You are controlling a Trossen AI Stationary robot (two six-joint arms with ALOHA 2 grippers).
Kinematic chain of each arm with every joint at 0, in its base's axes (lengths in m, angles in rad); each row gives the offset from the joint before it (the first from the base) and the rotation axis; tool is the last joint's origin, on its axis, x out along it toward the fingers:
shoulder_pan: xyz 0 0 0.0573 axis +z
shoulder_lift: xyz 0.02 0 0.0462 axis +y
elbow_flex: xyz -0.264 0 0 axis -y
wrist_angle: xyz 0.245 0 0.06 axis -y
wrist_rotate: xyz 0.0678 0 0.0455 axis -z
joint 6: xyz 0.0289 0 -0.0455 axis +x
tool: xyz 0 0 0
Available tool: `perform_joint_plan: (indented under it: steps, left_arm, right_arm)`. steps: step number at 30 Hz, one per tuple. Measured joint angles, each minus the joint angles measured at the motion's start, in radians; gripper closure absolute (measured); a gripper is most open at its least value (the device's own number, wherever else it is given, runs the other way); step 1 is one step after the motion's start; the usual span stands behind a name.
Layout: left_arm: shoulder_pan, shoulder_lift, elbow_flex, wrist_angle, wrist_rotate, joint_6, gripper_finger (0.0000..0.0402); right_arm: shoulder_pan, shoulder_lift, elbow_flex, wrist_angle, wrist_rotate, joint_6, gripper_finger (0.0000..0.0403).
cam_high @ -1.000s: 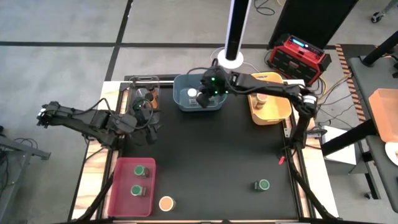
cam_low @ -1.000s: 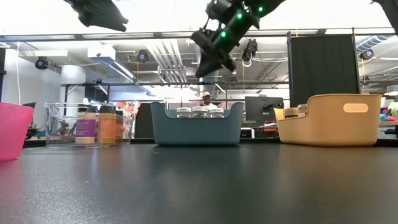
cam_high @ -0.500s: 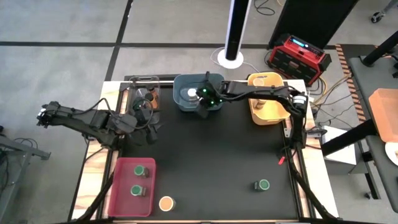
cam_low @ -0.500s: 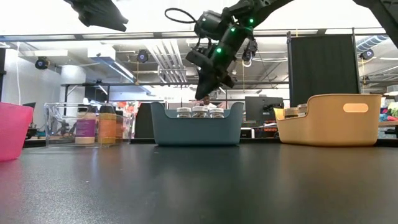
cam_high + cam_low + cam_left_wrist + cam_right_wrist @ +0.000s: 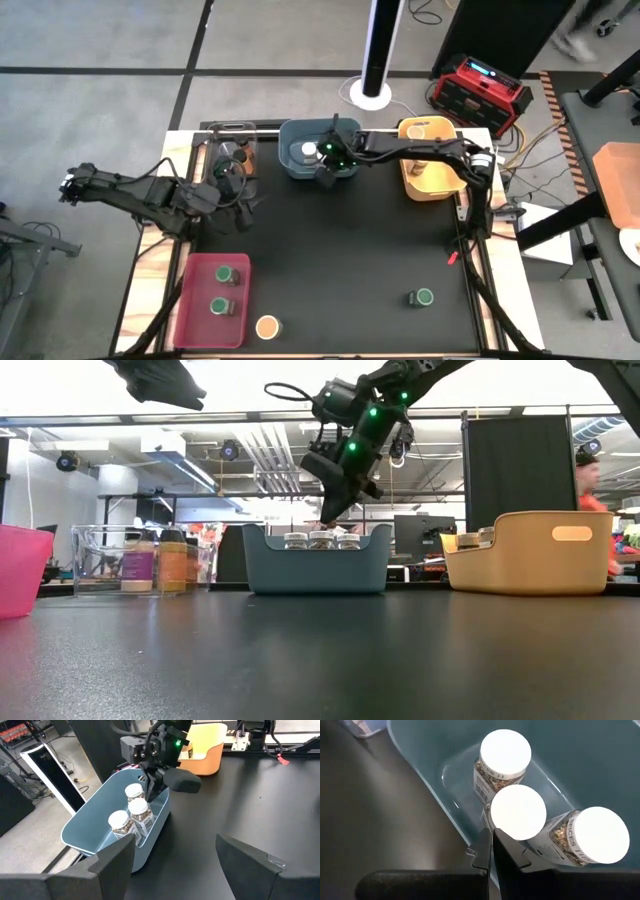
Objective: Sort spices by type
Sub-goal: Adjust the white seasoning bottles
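Three spice jars with white lids (image 5: 518,812) stand in the blue bin (image 5: 100,835) at the table's far middle. My right gripper (image 5: 490,840) is shut and slants down over the bin's near wall, its tips at the edge of the middle jar's lid and just above the rim in the low view (image 5: 325,520). My left gripper (image 5: 182,865) waits open and empty over the table's left side, near the clear bin (image 5: 232,150). A green-lidded jar (image 5: 424,297) and a tan-lidded jar (image 5: 267,326) stand loose on the near part of the table. My right gripper's shut fingertips (image 5: 486,836) stand right at the near edge of the middle jar's white lid (image 5: 506,831), coming slanting down from above. I cannot tell whether they touch it. The jar stands upright on the bin's floor.
The pink bin (image 5: 190,300) at the near left holds two green-lidded jars. The yellow bin (image 5: 445,185) at the far right and the clear bin each hold jars. The black table's middle lies open between them. A person (image 5: 590,480) moves in the room behind.
My right gripper, still shut, has come down toward the blue bin and tipped more steeply downward, ending with its tips just over the white-lidded jars. Most of that descent came early; it has barely moved since. The jars have stayed where they were.
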Motion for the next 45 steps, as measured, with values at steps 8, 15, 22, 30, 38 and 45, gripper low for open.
perform_joint_plan:
  steps: [8,15,22,30,38,45]
  left_arm:
    - [0.0,0.0,0.0,0.0,0.0,-0.001,0.0141]
    - [0.0,0.0,0.0,0.0,0.0,-0.001,0.0141]
    - [0.0,0.0,0.0,0.0,0.0,-0.001,0.0141]
    - [0.0,0.0,0.0,-0.001,0.0,-0.002,0.0141]
    - [0.0,0.0,0.0,0.0,0.0,-0.002,0.0141]
    - [0.0,0.0,0.0,0.005,0.0,-0.002,0.0141]
  right_arm:
    - [0.0,0.045,-0.002,0.022,0.022,-0.002,0.0394]
    - [-0.001,0.052,-0.002,0.022,0.078,-0.008,0.0394]
    - [-0.001,0.052,-0.002,0.021,0.098,-0.02,0.0394]
    - [-0.001,0.052,-0.002,0.022,0.133,-0.042,0.0394]
    - [0.006,0.037,0.01,-0.048,0.123,-0.01,0.0394]
    - [0.002,-0.018,0.099,-0.181,0.174,0.027,0.0394]
